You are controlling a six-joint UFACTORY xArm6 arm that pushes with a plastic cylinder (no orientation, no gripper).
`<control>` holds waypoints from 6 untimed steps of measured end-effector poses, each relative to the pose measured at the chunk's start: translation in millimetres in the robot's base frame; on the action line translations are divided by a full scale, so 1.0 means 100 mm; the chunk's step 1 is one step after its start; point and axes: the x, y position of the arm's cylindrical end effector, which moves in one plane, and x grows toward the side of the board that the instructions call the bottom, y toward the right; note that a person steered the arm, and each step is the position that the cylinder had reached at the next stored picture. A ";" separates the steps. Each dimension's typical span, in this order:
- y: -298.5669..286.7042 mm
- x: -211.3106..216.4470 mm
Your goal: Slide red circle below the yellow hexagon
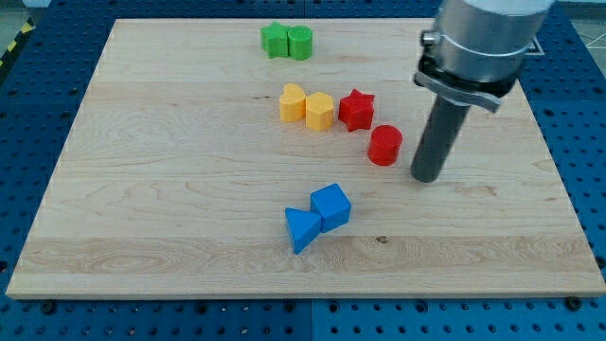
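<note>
The red circle lies on the wooden board, right of centre. The yellow hexagon sits up and to its left, between a yellow heart and a red star. My tip rests on the board just to the right of the red circle and slightly below it, a small gap apart. The red circle is to the lower right of the yellow hexagon, with the red star between them.
A green star and a green cylinder sit together near the view's top. A blue cube and a blue triangle touch each other below centre. The arm's grey body hangs over the upper right.
</note>
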 end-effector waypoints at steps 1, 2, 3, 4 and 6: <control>-0.37 -0.07; -0.42 -0.15; -0.11 0.02; -0.02 -0.21; -0.23 -0.45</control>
